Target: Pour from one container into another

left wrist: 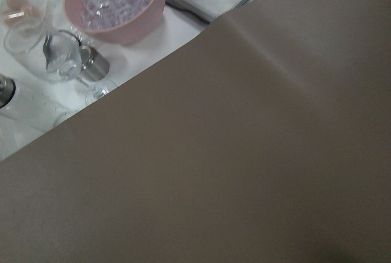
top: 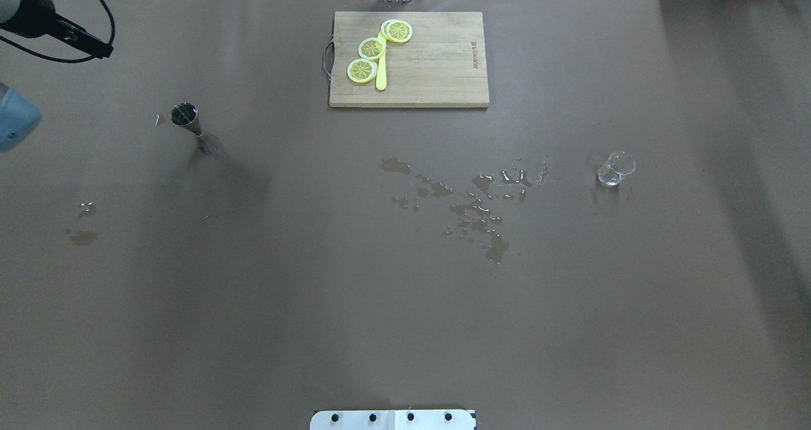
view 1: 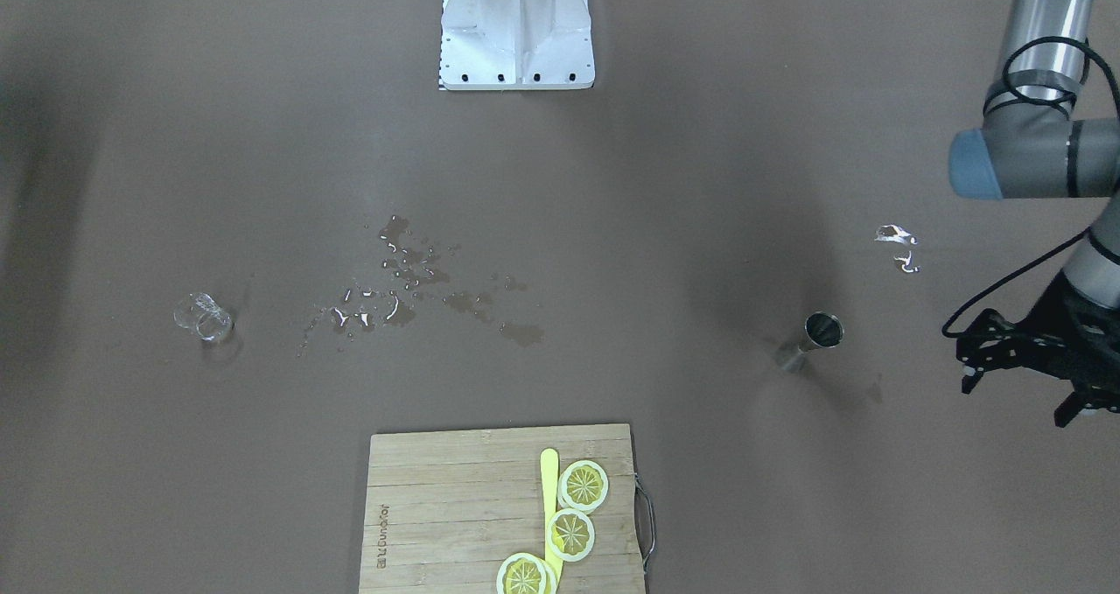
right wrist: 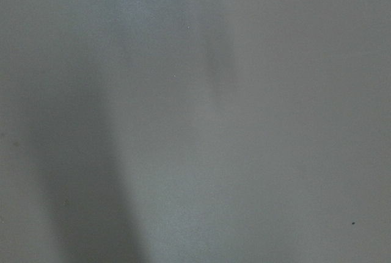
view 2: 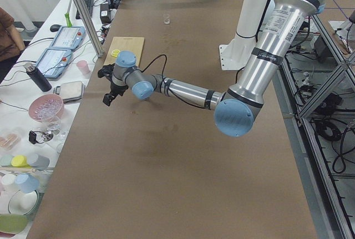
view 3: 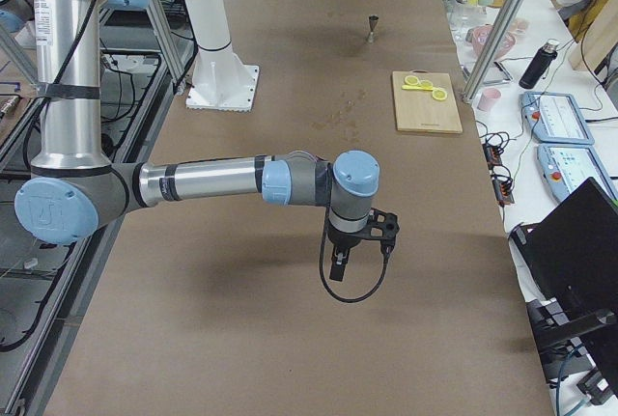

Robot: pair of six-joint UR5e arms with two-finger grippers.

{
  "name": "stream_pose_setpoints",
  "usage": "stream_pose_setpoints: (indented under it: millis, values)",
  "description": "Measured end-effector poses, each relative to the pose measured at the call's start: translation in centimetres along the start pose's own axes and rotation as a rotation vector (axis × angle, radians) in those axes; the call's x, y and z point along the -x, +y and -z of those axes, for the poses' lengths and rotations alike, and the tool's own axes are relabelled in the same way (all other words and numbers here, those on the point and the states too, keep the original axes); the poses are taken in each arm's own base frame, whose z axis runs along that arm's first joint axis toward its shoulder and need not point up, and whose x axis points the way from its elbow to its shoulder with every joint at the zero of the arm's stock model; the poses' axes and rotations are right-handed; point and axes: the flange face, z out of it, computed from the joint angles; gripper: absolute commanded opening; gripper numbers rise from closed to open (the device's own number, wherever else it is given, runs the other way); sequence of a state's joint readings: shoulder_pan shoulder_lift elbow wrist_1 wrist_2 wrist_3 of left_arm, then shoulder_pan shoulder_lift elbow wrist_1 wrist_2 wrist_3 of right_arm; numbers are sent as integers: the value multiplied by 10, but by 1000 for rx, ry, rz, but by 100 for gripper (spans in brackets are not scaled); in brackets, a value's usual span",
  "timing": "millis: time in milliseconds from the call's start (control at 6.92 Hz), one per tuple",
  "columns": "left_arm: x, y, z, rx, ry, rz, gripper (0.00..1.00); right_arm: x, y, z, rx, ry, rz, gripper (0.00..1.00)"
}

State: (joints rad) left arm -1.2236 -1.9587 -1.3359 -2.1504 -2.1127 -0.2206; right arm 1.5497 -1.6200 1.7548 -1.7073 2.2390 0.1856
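Note:
A small steel jigger [view 1: 822, 331] [top: 184, 114] stands upright on the brown table on the robot's left side. On the opposite side, far from it, stands a clear glass [view 1: 203, 317] [top: 616, 168]. My left gripper [view 1: 1019, 398] hovers beyond the jigger near the table's end, open, with nothing between its fingers. The left wrist view shows the table edge and items beyond it, but no fingers. My right gripper [view 3: 338, 263] shows only in the exterior right view, low over bare table far from the glass, and it is open.
A wooden cutting board [view 1: 437, 506] [top: 437, 69] with lemon slices and a yellow knife lies at the far middle edge. Spilled water [view 1: 411, 288] [top: 475, 202] spreads between centre and glass. Small puddles [view 1: 897, 240] lie near the left arm. A pink ice bowl [left wrist: 116, 3] sits off-table.

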Motion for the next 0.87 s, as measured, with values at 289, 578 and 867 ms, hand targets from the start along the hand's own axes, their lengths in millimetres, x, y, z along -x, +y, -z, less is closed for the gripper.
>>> stream_pose_setpoints:
  millis: [289,578,867]
  values:
    - [82,76,8,101,58,158,98,-2,0,-2,5,1,-6,100]
    - [128,122,43,207,109,350,98,-4,0,-6,12,0,-11,100]
    - [151,159,76,351,112,415,98,-4,-2,-7,14,-3,-12,100]
